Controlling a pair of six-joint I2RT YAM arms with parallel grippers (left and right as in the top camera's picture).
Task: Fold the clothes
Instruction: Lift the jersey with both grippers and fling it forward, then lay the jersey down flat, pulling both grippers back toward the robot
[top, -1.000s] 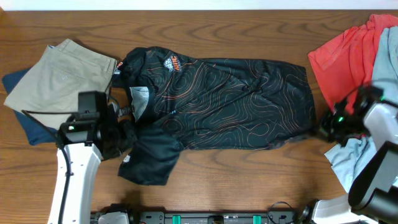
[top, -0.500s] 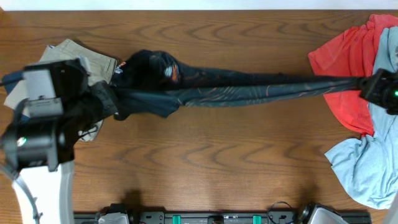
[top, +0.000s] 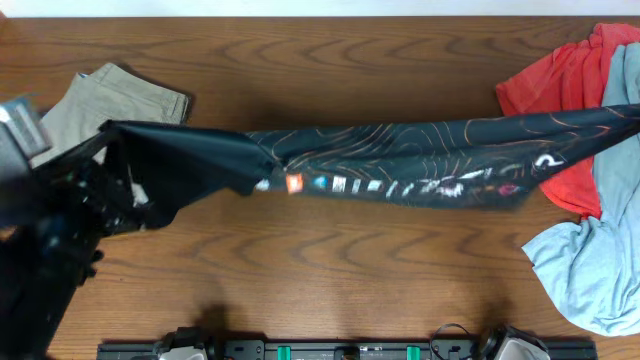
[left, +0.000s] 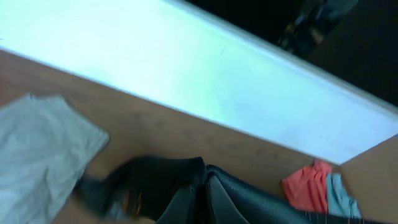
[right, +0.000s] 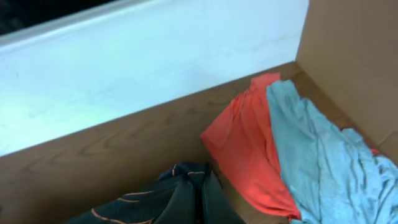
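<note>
The black jersey (top: 400, 160) hangs taut above the table (top: 330, 270).

The overhead camera looks straight down on the wooden table (top: 330, 270) from well above and spans its width. The left wrist camera is tilted and faces across the table toward the white wall (left: 205, 81), with the red shirt (left: 305, 190) far off. The right wrist camera sits near that shirt. All three views share the black jersey (top: 400, 150).
</note>
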